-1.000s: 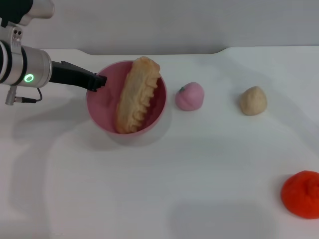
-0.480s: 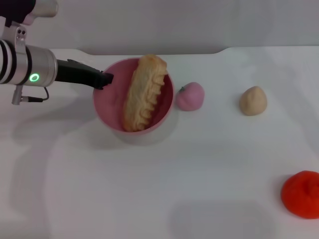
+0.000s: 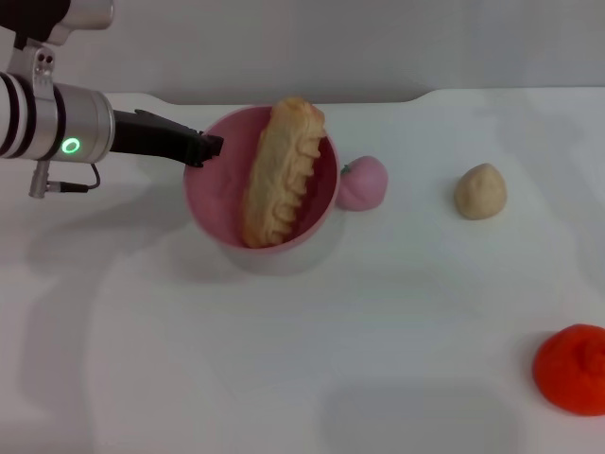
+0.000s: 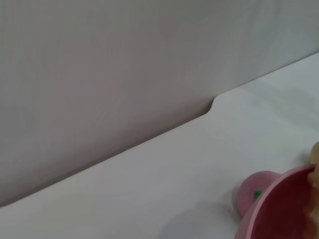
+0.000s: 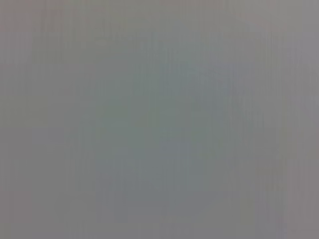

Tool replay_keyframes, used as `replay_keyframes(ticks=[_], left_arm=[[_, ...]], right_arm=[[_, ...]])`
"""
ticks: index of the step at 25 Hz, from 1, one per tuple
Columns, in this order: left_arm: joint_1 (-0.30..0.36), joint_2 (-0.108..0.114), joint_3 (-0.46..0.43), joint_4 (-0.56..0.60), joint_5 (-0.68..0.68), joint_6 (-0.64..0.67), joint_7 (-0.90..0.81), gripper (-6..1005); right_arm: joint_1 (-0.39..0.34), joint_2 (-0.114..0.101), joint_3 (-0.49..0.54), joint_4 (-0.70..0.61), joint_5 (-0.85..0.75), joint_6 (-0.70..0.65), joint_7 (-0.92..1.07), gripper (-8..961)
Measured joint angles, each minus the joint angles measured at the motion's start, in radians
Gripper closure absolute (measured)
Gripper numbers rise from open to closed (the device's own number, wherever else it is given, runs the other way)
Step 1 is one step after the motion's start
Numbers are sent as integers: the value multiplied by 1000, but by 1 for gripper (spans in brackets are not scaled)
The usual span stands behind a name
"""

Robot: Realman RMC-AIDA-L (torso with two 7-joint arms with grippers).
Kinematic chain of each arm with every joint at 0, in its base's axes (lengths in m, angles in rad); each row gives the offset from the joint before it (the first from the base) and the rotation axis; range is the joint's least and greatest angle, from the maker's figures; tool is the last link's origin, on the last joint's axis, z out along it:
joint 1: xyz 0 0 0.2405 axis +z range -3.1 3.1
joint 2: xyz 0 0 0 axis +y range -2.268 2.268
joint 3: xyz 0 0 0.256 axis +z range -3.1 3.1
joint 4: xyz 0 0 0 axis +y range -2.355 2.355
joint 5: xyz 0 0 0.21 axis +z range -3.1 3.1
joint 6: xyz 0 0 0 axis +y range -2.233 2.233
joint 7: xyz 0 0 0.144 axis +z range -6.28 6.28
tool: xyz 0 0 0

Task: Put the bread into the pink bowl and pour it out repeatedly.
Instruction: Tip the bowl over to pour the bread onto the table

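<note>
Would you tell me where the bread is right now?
In the head view, the bread stands tilted inside the pink bowl, held at its rim by the left gripper.

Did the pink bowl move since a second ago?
Yes. The pink bowl, gripped by the left tool, slid right: it now overlaps the pink peach, closing the gap.

Pink bowl point(image 3: 224, 203) holds tan ridged bread point(image 3: 281, 172); pink fruit point(image 3: 365, 183), beige lump point(image 3: 480, 192), orange-red blob point(image 3: 571, 368) lower right; white table point(image 3: 312, 350).

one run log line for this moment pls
left gripper: shut on pink bowl rim, lifted | bread: inside bowl | right gripper: not in view
</note>
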Motion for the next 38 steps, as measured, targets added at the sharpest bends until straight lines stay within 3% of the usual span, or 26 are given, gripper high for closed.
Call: replay_keyframes(ticks=[8,16,21,25,31,35,38], left_arm=[[10,1,12,-4,-15,-21,20,951],[1,3,12,-5,-16,-56,25,951],[-4,3,12,-5,-16,-68,26,951],[-9,6,12,-6,-13,-92,26,951],[-11,6,12,-6,-12,-106,26,951],[-14,5,13,-7,-11,-114,27,951],[-15,2,28,-7,-13,-124,28,951]], right_arm=[[27,-3,22,33,120,14,-5,518],[28,-7,30,71,46,261,-43,518],[43,-13,47,55,-211,481,65,518],[42,-17,124,8,-450,650,210,519],[21,-14,220,-141,-849,895,401,519],[12,-1,207,-196,-1152,887,573,519],[-27,4,165,-200,-1252,748,685,519]])
